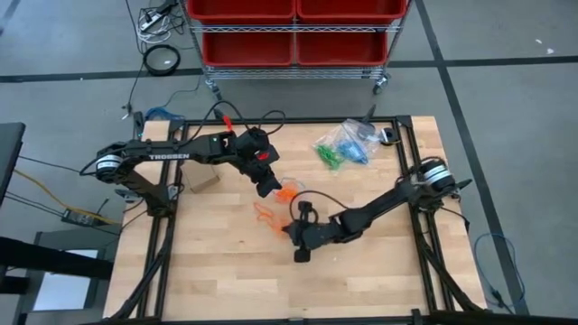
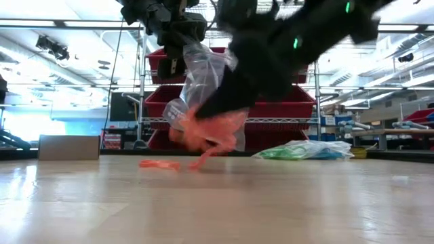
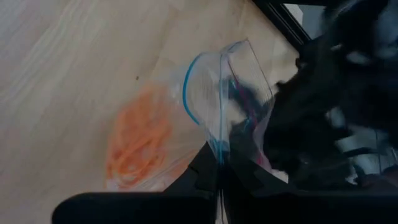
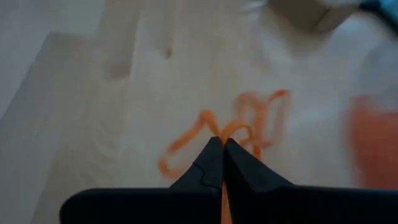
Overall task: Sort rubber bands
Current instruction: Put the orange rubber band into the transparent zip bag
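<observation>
A clear zip bag with orange rubber bands in its bottom hangs above the table's middle; my left gripper is shut on it. More orange rubber bands lie loose on the wood just near of the bag. My right gripper, coming from the table's right, is shut on one of these bands. In the low view the bag hangs behind the right arm, and the loose bands lie on the table. My left gripper pinches the bag's top edge, by the blue zip line, between its two fingers. The fingers slant down from the table's left. The bag hangs below them, clear of the table, its mouth held up. My right gripper pinches a strand of an orange band between its fingertips, slanting down from the table's right. The rest of the orange clump trails off beyond the tips; part of it is still on the table.
Two clear bags with green and blue bands lie at the far right of the table. A small cardboard box stands at the left. Beyond the far edge is a wire rack with red bins.
</observation>
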Available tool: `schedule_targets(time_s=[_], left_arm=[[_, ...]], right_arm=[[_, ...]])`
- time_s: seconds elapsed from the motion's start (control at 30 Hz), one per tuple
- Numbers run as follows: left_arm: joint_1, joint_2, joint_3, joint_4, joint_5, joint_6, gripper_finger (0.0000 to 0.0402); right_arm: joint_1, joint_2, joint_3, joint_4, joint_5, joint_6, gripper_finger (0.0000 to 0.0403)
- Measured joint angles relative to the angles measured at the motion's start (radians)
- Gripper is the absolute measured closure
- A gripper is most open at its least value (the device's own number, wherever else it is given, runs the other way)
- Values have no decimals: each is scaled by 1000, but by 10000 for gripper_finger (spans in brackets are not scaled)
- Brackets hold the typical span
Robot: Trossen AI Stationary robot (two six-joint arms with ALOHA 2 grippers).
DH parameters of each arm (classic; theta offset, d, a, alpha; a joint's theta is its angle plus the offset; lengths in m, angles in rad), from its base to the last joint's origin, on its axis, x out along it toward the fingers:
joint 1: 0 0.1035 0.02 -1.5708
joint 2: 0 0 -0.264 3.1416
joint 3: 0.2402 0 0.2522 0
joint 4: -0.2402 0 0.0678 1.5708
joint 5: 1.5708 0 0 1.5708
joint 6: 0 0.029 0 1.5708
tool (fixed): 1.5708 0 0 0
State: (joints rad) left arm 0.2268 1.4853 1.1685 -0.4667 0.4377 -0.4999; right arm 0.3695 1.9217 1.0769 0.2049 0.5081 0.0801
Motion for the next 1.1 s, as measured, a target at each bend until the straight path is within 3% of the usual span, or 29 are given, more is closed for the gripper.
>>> schedule_targets(time_s=[0.33, 0.57, 0.8, 1.0, 1.1], left_arm=[[0, 0, 0, 6, 0, -1, 385], [-1, 0, 0, -13, 0, -2, 385], [-1, 0, 0, 1, 0, 20, 385], [-1, 0, 0, 16, 0, 2, 385], [-5, 0, 0, 15, 0, -2, 385]], right_arm=[[-27, -230, 1, -141, -63, 40, 402], [-48, -225, 0, -369, -145, 145, 403], [-17, -225, 1, -420, -90, 186, 403], [-69, -221, -9, -439, -276, 250, 402], [-70, -221, -36, -442, -295, 256, 397]])
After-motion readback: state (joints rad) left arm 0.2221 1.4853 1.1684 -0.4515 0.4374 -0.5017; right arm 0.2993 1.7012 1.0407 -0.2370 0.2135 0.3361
